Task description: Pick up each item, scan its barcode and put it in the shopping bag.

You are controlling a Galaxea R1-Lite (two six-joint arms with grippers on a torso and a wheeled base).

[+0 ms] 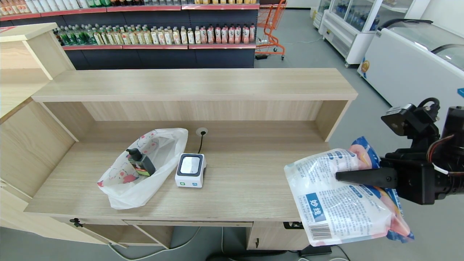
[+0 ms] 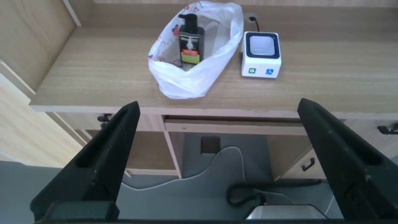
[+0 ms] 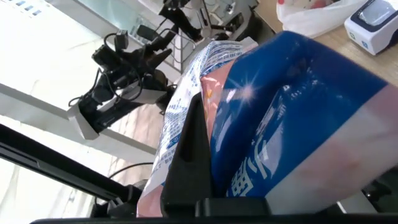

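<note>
The right arm (image 1: 420, 185) is matte black, with a boxy wrist housing. The right gripper (image 1: 342, 177) has a long, tapering black finger (image 1: 366, 177). Above the wrist, a small black camera block (image 1: 407, 121) sits on an angled bracket under a looped black cable (image 1: 431, 101). Thin red wires (image 1: 436, 145) curve at the joint. The left gripper (image 2: 217, 106) has two broad matte black fingers (image 2: 106, 162) with bevelled edges.

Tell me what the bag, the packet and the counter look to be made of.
Bag: thin soft plastic, white and partly see-through, crumpled and slumping, with a printed pattern.
Packet: probably glossy plastic film; it wrinkles and catches light.
Counter: matt wood-look board with straight pale grain; whether laminate or real wood is unclear.
</note>
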